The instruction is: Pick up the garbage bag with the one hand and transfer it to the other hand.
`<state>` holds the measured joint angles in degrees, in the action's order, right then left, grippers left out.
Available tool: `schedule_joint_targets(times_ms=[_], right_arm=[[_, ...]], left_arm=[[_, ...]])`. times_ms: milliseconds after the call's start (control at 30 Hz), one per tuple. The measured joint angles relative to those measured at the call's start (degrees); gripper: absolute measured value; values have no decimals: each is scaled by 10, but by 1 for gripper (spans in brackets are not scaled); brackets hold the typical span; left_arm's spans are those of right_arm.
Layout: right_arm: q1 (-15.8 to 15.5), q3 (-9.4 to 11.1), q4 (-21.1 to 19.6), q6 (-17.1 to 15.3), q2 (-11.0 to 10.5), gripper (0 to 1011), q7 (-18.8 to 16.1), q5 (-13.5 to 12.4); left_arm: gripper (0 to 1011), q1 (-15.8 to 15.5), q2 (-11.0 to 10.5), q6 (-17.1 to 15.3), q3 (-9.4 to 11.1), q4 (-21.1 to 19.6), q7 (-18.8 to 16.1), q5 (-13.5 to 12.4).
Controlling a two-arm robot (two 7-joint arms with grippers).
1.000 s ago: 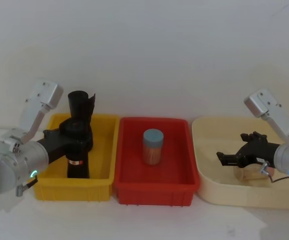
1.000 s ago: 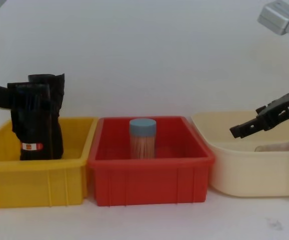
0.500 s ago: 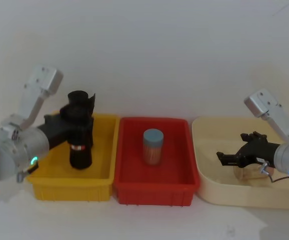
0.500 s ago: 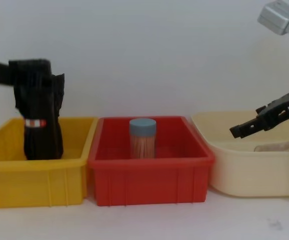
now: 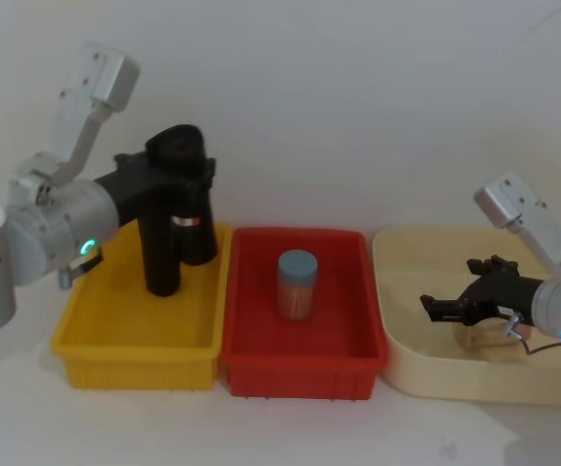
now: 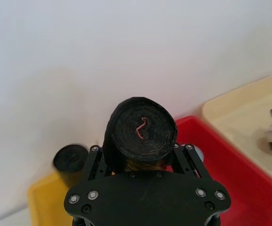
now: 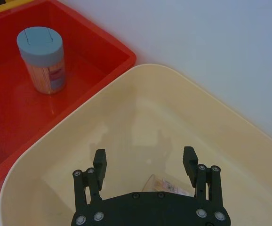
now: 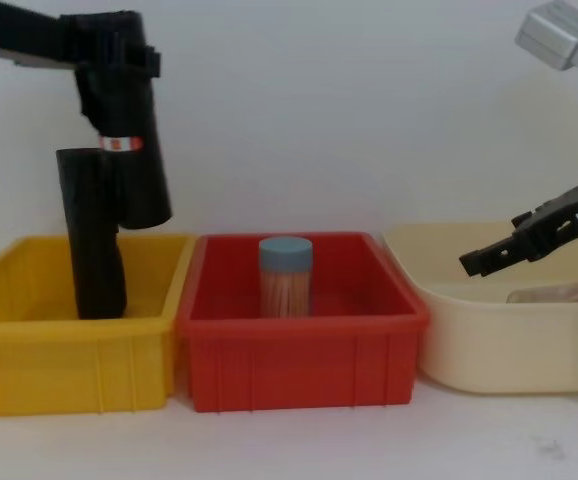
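Black and glossy, the garbage bag point(image 8: 135, 182) hangs tilted above the rim of the yellow bin point(image 8: 69, 370) on the left, clamped near its top by the left gripper's point(image 5: 180, 175) fingers, while the right gripper point(image 7: 145, 162) hovers over the cream tub point(image 8: 489, 350), fingers spread wide and empty.

Left wrist view: the garbage bag point(image 6: 140, 134) covers the fingertips of the left pincer point(image 6: 140, 162); the second black roll point(image 6: 70, 160) is blurred. Chest view: the yellow bin point(image 8: 69, 360) wall hides that roll's base; we cannot identify the pale item point(image 8: 559, 294) sunk partly behind the cream tub point(image 8: 509, 340) rim.
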<state>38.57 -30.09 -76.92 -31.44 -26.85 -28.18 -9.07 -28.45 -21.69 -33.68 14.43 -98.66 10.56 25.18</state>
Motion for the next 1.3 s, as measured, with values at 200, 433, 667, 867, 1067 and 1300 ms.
schedule_joint_targets(times_ms=[200, 433, 667, 867, 1067, 1300], right_arm=[[0, 0, 0, 0, 0, 1001, 0, 0], [0, 0, 0, 0, 0, 1001, 0, 0], [0, 0, 0, 0, 0, 1001, 0, 0], [0, 0, 0, 0, 0, 1001, 0, 0], [0, 2, -1, 3, 1, 1001, -6, -2], [4, 5, -9, 18, 3, 1001, -25, -12]], left_arm=[[476, -30, 13, 3, 17, 26, 27, 11], [476, -66, 32, 11, 43, 71, 65, 24], [476, -105, 56, 30, 72, 133, 108, 34], [476, -134, 76, 49, 94, 184, 136, 39], [476, -148, 86, 57, 104, 208, 149, 42], [476, -160, 94, 65, 113, 228, 161, 44]])
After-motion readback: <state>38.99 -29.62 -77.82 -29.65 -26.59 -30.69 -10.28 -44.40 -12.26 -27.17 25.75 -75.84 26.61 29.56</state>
